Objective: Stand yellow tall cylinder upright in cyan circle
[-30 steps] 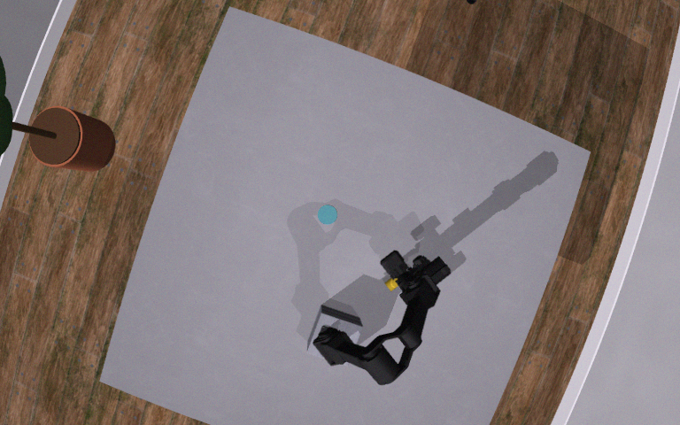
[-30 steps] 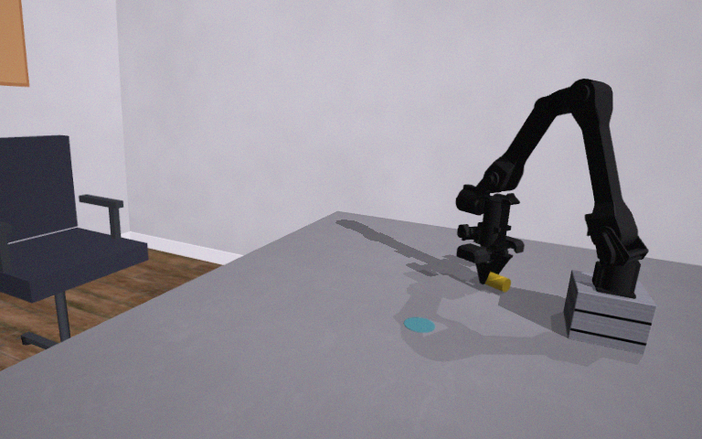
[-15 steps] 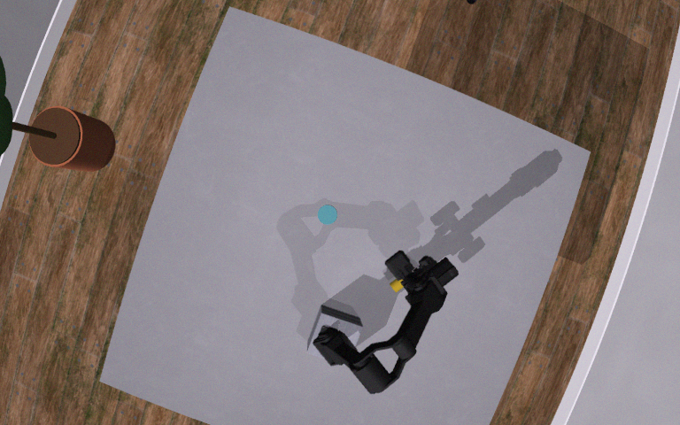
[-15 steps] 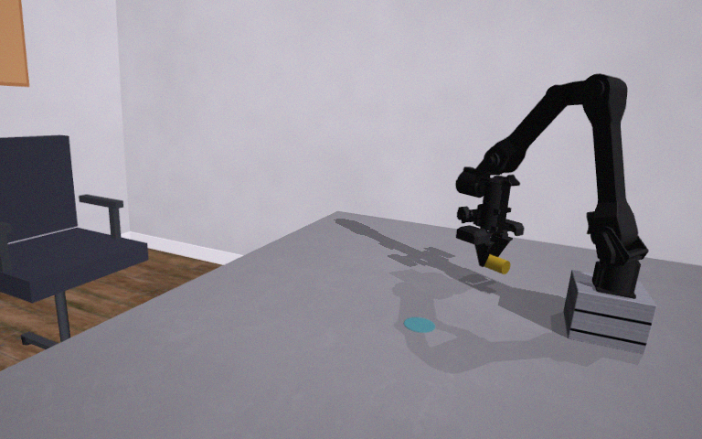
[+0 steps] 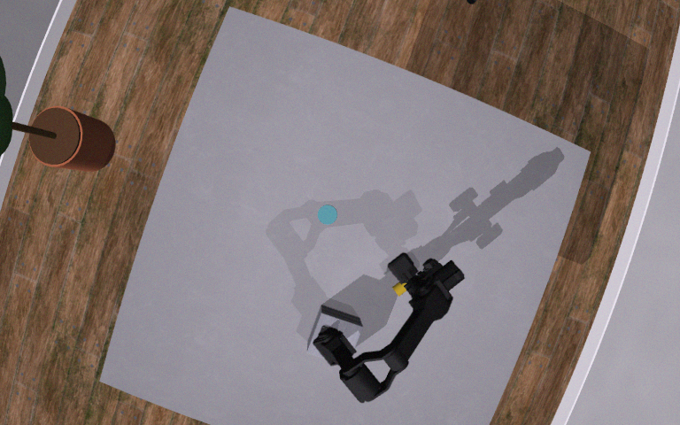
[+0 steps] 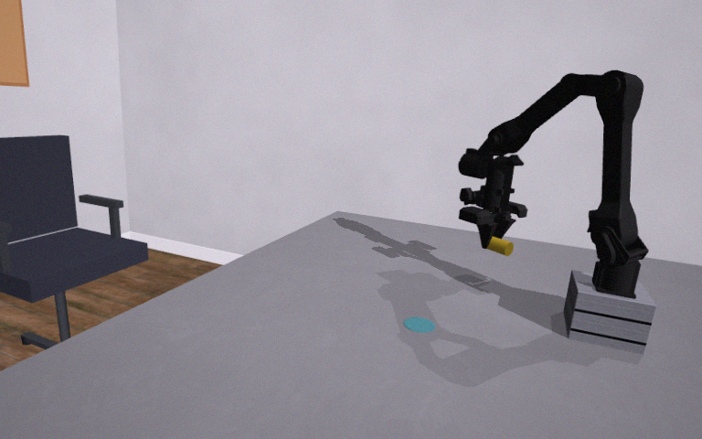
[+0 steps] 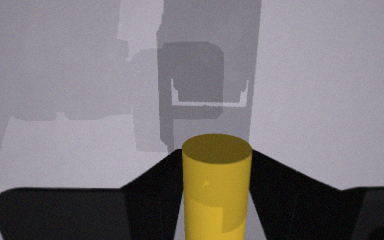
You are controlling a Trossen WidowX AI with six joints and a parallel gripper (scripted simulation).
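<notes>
My gripper point(image 6: 492, 235) is shut on the yellow cylinder point(image 6: 500, 245) and holds it well above the grey table, lying roughly level. In the wrist view the cylinder point(image 7: 216, 190) sticks out between the two black fingers with its flat end facing the camera. From above only a small yellow end point(image 5: 399, 289) shows beside the wrist. The cyan circle point(image 6: 419, 324) lies flat on the table, in front of and to the left of the gripper, with nothing on it; it also shows in the top view point(image 5: 327, 214).
The arm's base stands on a grey block point(image 6: 610, 310) at the right of the table. A dark chair point(image 6: 46, 232) stands on the floor to the left. A brown plant pot point(image 5: 70, 137) stands on the wooden floor to the left of the table in the top view.
</notes>
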